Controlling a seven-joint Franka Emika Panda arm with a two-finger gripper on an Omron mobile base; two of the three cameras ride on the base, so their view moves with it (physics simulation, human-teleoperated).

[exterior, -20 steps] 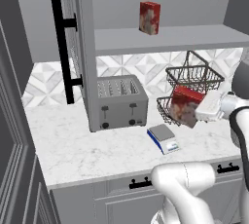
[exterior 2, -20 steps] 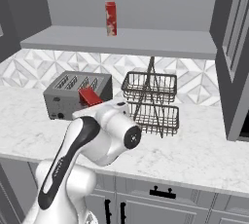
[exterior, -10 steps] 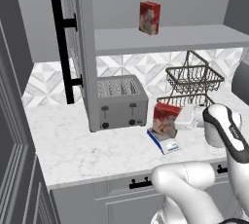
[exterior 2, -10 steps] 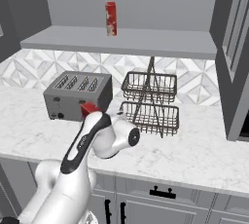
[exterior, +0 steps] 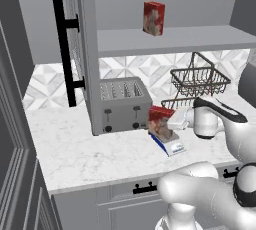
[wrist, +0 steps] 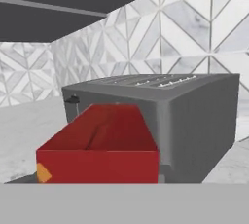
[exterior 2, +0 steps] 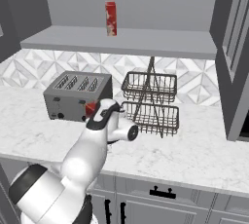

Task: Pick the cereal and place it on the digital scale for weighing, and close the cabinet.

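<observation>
The end effector (exterior: 172, 124) holds the cereal (exterior: 161, 122) tight, right over the scale (exterior: 171, 147) near the counter's (exterior: 80, 149) front edge.

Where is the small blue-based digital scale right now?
In the left base view the flat blue-based digital scale lies on the marble counter just right of the big grey toaster, with the held red cereal box directly over it.

In the centre of the left base view I see the cereal (exterior: 161, 122), a red box with a pale picture, over the blue digital scale (exterior: 169, 146). A second red box (exterior: 153, 18) stands upper centre. The toaster (exterior: 124, 105) is grey, the counter (exterior: 75, 151) white marble, the backsplash (exterior 2: 39, 67) grey-white triangles.
</observation>
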